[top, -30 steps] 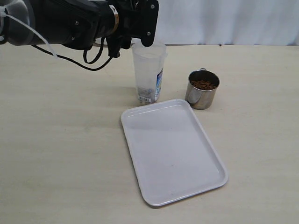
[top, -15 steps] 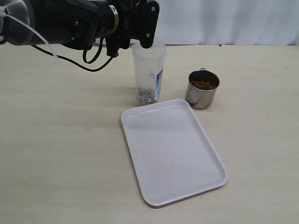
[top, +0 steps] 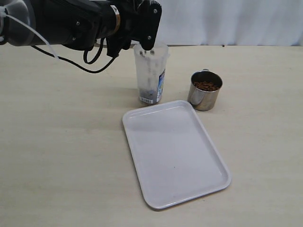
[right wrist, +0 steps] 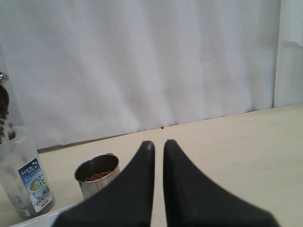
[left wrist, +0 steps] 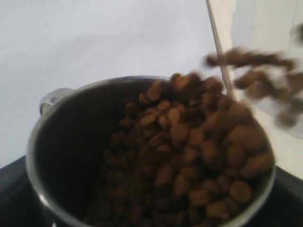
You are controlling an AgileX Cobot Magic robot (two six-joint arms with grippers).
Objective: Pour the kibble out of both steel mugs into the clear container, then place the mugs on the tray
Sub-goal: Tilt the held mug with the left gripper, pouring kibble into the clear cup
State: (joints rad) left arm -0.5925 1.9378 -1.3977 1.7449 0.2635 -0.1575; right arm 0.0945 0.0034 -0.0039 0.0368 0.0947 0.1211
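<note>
My left gripper [top: 142, 26] holds one steel mug [left wrist: 61, 142] tipped over the rim of the clear container [top: 150, 75]. The arm hides this mug in the exterior view. Kibble [left wrist: 189, 151] slides to the mug's lip, and pellets fall blurred into the container, where some kibble [top: 148, 93] lies at the bottom. The other steel mug [top: 205, 92] stands upright to the right of the container with kibble [top: 206, 86] in it. In front of both lies the white tray [top: 175, 151] with nothing on it. My right gripper [right wrist: 158, 144] is shut and empty, off to the side of that mug [right wrist: 97, 182].
A white curtain [top: 227, 21] closes off the far edge of the beige table [top: 61, 156]. A black cable [top: 90, 64] hangs from the left arm near the container. The right arm does not show in the exterior view.
The left gripper has tipped its mug a little further, and kibble now falls into the clear container, which already held a little before. The other mug and the tray have not moved.
</note>
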